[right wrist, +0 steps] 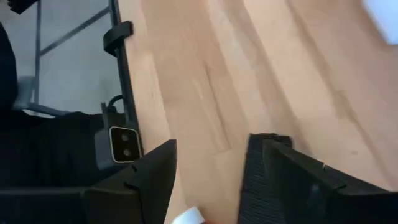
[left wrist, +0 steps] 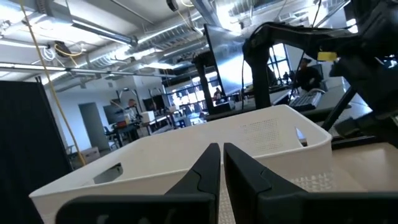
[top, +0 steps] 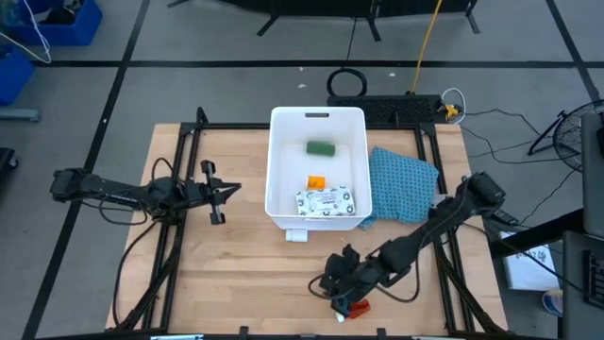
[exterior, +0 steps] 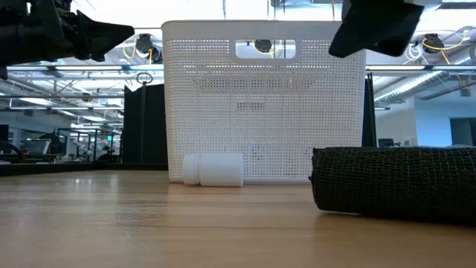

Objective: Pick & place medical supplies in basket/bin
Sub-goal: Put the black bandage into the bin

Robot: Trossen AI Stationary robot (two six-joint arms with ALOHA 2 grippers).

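— Seeing black roll (exterior: 394,182) up front, lower right of the low view, lying on tabletop (exterior: 149,223). Worrying about what?

— Fearing red white-capped bottle (top: 356,308) rolling off the tabletop's edge, lower centre of the high view; probably squirting it away by closing off-centre on that round body.

— Sitting where against right hand (top: 342,281)?

— Lying just below it, barely between the spread-open fingers, not yet being grasped. Leaving left hand (top: 215,192) waiting clenched, left of white tub (top: 283,142).

Open desk (top: 245,274) left of the right pincer (top: 342,295); white tub (top: 316,123) and blue cloth (top: 401,184) blocking beyond.
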